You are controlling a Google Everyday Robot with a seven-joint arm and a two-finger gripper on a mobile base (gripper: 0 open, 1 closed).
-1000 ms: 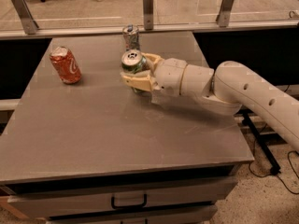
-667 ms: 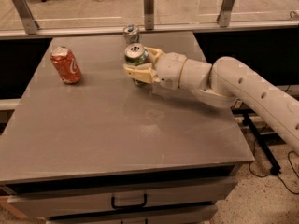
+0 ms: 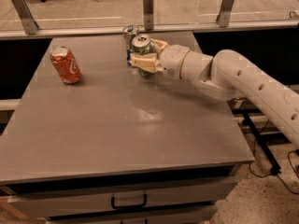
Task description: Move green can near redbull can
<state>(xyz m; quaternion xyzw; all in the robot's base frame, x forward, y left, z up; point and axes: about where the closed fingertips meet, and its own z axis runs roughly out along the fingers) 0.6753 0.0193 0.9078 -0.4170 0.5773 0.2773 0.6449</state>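
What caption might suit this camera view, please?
Hand releases green-and-white soda can beside slim silver-blue can at table's far edge.

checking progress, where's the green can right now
The green can is being released by the hand near the far edge of the table, mid-view, just in front of the redbull can.

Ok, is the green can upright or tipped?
Upright: the green can shows its silver top facing up, being released by the end effector at the table's far side, beside the redbull can.
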